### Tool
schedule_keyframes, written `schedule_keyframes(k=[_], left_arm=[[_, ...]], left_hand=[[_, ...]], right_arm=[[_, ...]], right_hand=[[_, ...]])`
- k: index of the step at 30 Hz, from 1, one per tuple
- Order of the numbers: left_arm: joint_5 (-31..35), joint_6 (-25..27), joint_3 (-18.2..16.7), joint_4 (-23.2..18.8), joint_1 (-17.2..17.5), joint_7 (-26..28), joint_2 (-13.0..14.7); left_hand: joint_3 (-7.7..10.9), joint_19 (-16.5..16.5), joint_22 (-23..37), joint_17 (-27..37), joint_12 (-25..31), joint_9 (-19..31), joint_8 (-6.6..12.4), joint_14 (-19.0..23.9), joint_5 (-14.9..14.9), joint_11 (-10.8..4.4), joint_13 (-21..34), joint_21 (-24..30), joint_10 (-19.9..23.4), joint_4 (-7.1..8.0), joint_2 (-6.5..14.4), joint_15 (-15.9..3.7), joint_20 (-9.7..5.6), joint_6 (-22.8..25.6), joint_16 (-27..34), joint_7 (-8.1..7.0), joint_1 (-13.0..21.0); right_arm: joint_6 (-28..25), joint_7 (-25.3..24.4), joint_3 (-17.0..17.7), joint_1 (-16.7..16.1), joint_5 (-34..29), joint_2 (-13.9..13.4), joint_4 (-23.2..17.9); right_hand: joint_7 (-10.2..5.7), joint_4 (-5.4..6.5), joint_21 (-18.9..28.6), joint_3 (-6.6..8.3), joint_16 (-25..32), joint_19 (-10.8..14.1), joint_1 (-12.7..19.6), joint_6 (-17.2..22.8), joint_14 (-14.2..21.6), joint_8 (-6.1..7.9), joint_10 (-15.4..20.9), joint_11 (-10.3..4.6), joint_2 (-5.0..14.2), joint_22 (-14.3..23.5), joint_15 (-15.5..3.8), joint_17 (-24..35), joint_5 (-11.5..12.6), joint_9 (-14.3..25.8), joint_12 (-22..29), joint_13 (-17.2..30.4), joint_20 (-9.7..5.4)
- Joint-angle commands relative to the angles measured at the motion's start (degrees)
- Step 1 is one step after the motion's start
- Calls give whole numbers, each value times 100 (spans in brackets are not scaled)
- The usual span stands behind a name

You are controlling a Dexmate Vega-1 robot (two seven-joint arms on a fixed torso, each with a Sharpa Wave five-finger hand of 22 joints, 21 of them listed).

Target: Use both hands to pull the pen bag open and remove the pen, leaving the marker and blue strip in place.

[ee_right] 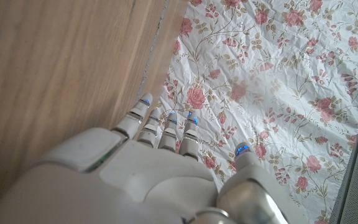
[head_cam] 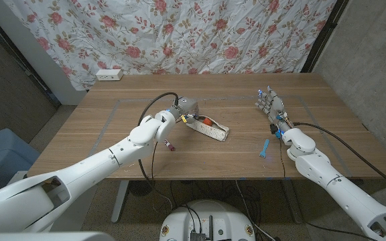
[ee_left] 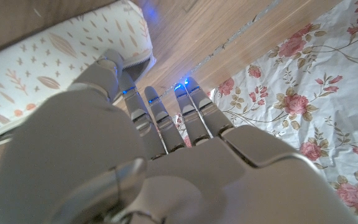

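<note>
Nearby, left hand (head_cam: 185, 109) touches the pen bag (head_cam: 210, 127), grip unclear; right hand (head_cam: 271, 104) empty, fingers spread.

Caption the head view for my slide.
Left hand at the pen bag; right hand open, apart; blue strip on table.

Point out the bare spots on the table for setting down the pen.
Free: the stretch between the pen bag and the right hand, and the table's near left. Crowded: around the left hand, the bag and the small dark thing.
</note>
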Motion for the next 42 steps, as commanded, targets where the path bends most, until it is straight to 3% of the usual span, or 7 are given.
schedule_keyframes(k=[1, 5, 17, 32, 42], left_arm=[[-159, -93, -56, -19, 19, 49, 43], [-186, -134, -58, -20, 17, 67, 56], [-237, -154, -109, -132, 83, 104, 119], [-221, -25, -205, -310, 192, 140, 147], [-165, -31, -183, -195, 107, 150, 103]], left_hand=[[-27, -3, 28, 40, 7, 30, 26, 47, 25, -8, 28, -21, -17, 114, 171, -915, 40, 6, -4, 25, -88], [-33, -11, 34, 45, 15, 38, 51, 58, 25, -5, 32, -23, 3, 176, 356, -892, 69, 50, 6, 55, -145], [-68, -10, 39, 41, 31, 46, 62, 66, 12, 17, 36, -21, 46, 225, 514, -872, 94, 70, 9, 138, -239], [-106, 11, 43, 21, 55, 51, 76, 88, 3, 49, 38, -9, 125, 213, 613, -858, 100, 120, 0, 195, -297], [-108, 9, 43, 11, 43, 52, 61, 104, 7, 57, 37, -10, 112, 168, 643, -856, 115, 92, -7, 206, -272]], right_arm=[[-1, 13, -15, 15, 5, 15, 24], [4, 9, -18, 15, 0, 17, 25], [-3, -5, -13, -2, -2, 6, -11], [-14, 2, -11, -9, 11, 1, -26], [-25, 22, -11, 1, 20, -6, -16]], right_hand=[[-11, -42, 40, 25, 17, 21, -4, 53, 25, -19, 26, 17, 90, 18, 28, 19, 0, 10, 0, 7, 45], [-16, -44, 41, 25, 17, 25, -4, 62, 23, -18, 25, 28, 92, 18, 36, 19, 0, 10, 0, 7, 55], [-19, -52, 40, 26, 14, 21, -4, 96, 12, -9, 30, 23, 97, 18, 36, 21, -1, 11, 2, 7, 55], [-31, -59, 42, 24, 18, 26, -7, 140, 14, -3, 32, 12, 101, 19, 37, 25, -1, 11, 2, 8, 58], [-33, -64, 40, 23, 19, 22, -8, 151, 13, -6, 29, 30, 104, 19, 40, 26, -1, 11, 1, 8, 62]])
